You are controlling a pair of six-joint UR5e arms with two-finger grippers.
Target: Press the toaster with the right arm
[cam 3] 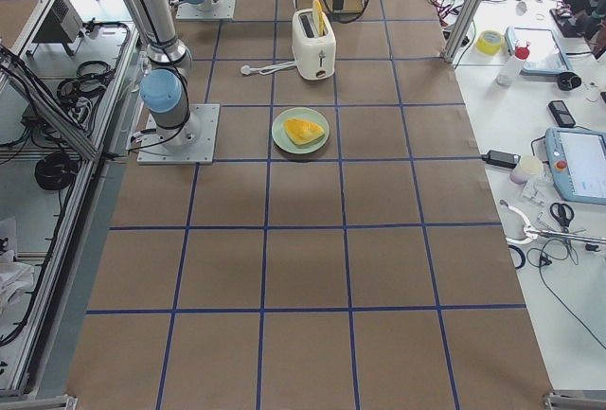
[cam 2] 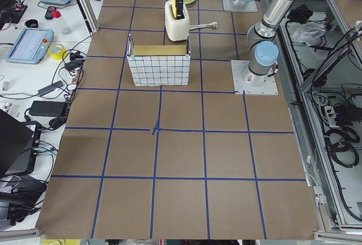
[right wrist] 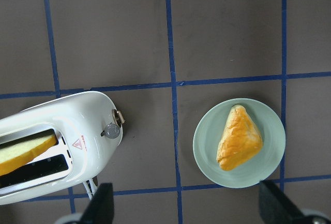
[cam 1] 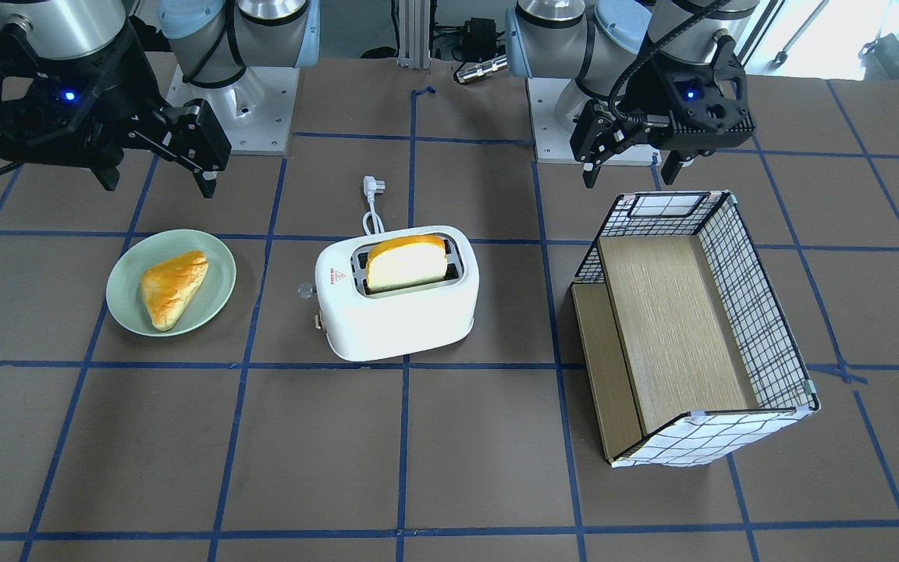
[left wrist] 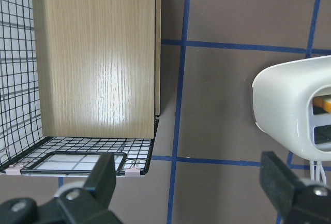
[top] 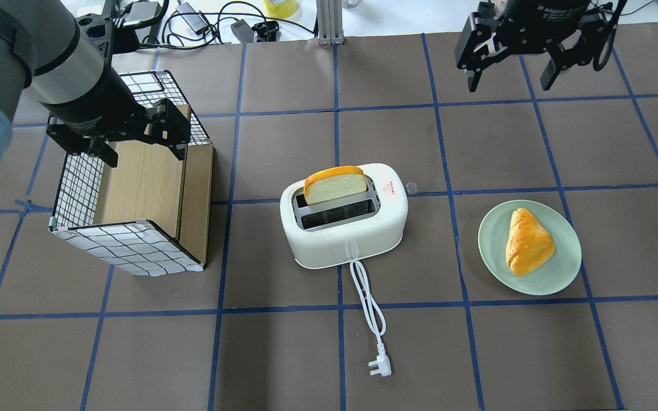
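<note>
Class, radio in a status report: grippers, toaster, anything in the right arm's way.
Left gripper open near checked wire-and-wood basket. Right gripper open, apart from white rounded two-slot toaster; bread slice up. Green plate with pastry beside, not blocking.

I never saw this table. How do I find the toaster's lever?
Start at the white toaster in the middle of the table, between the checked basket and the green plate. The lever sticks out of the toaster's end that faces the plate: a small clear round knob, unlike the white cord on the long side.
</note>
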